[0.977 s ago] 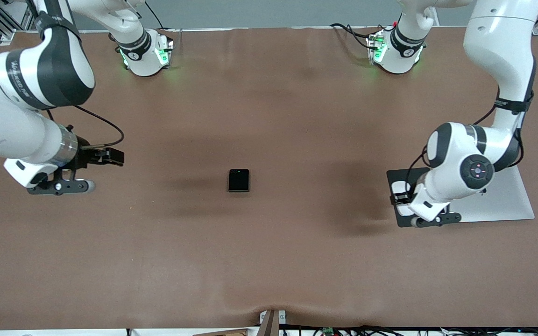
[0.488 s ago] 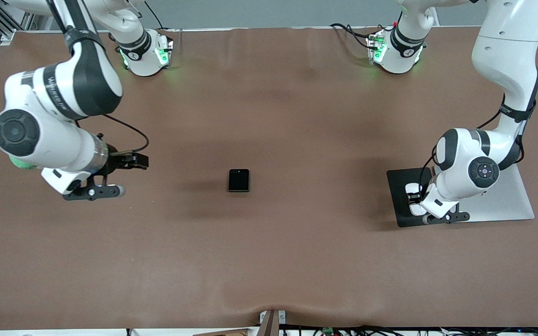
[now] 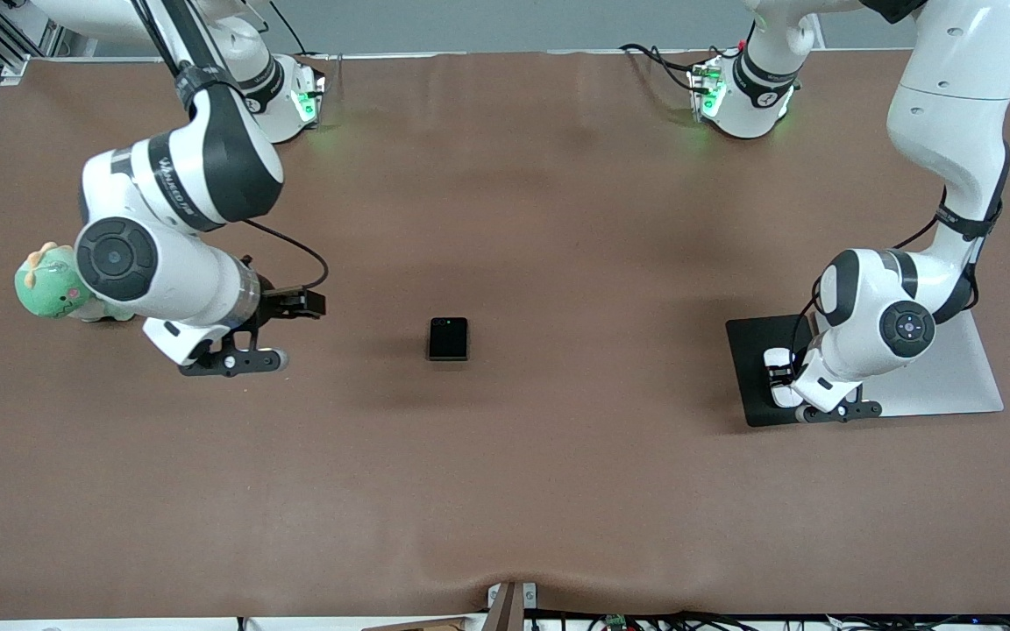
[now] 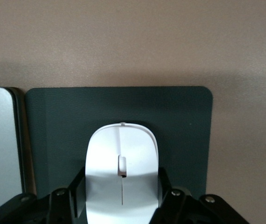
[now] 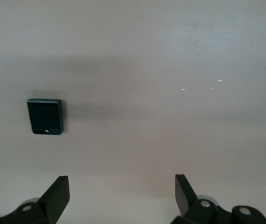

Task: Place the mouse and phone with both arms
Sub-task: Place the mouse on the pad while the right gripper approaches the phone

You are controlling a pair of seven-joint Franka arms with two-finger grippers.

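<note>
Now the left tool grips the mouse on the dark pad; opening unevenly may drag it off the edge. The right tool, wide open, hovers with the phone at its 9 o'clock on the surface; a low approach may push it.

A robotics lab: two bench-mounted arms on a brown-covered table, cables along the frame's bottom edge

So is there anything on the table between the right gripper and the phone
Nothing visible. The right gripper, fingers open, is over bare brown table toward the right arm's end, and only bare surface lies between it and the phone. The green plush toy sits off that path.
</note>
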